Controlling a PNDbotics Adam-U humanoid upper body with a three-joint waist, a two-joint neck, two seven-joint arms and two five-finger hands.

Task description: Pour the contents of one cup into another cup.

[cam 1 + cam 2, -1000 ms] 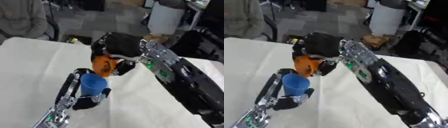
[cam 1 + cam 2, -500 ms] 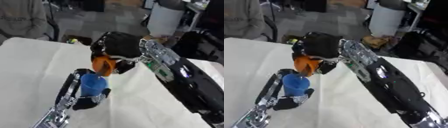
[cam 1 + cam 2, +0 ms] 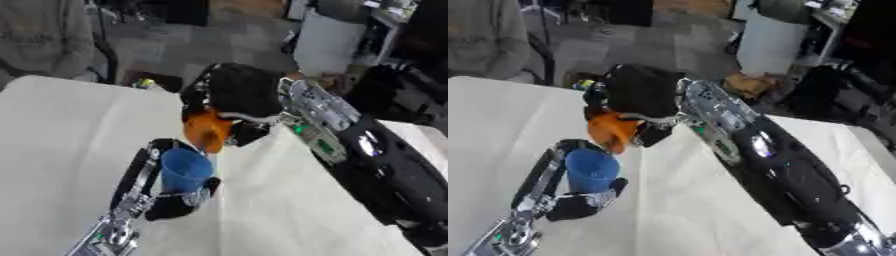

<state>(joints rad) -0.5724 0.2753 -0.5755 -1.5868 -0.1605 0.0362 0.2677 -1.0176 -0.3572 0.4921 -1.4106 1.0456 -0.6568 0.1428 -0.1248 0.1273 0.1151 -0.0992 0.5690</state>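
My right hand (image 3: 238, 95) is shut on an orange cup (image 3: 206, 129), tipped over with its mouth pointing down toward a blue cup (image 3: 183, 170). The orange cup's rim hangs just above the blue cup's open top. The blue cup stands upright above the white table (image 3: 61, 130), held by my left hand (image 3: 166, 200), whose fingers and thumb curl round its lower part. Whatever is inside either cup is hidden from me.
The table's far edge runs behind the cups, with dark floor beyond. A white bin (image 3: 328, 42) stands on that floor at the back right. A person's grey sleeve (image 3: 44, 35) shows at the far left, away from the cups.
The orange cup is tipped about as far as before and at the same height above the blue cup. My left hand holds the blue cup in about the same place.
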